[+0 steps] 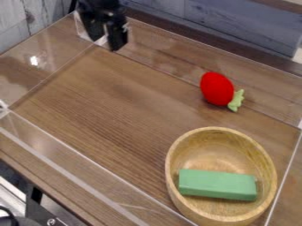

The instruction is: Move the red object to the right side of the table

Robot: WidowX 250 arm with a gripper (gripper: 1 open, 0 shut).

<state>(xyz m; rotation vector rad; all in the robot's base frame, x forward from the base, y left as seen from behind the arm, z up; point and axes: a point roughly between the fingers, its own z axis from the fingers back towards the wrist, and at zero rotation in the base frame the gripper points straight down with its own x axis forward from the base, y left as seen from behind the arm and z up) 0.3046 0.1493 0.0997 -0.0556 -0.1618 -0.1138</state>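
My gripper (102, 33) hangs over the far left corner of the table (106, 115), pointing straight down, its two dark fingers (117, 37) spread wide with nothing between them. It sits well above the wood, close to the clear wall (48, 53) that edges that side. The red object (216, 87) lies well apart from me, on the bare wood toward the right and a little nearer the camera, with its pale green stem (236, 101) pointing down and to the right (the stem is small and a bit blurred, so I can't say more about its shape). Nothing touches it. Nearer the camera, at the lower right, stands a round wooden bowl (195, 146), and inside it a green block (217, 184) lies flat along the near side of the floor. The bowl and the red object are near each other but not touching; a strip of table shows between them. The rest of the wood grain around me is bare, with faint glare on the clear wall at the left.
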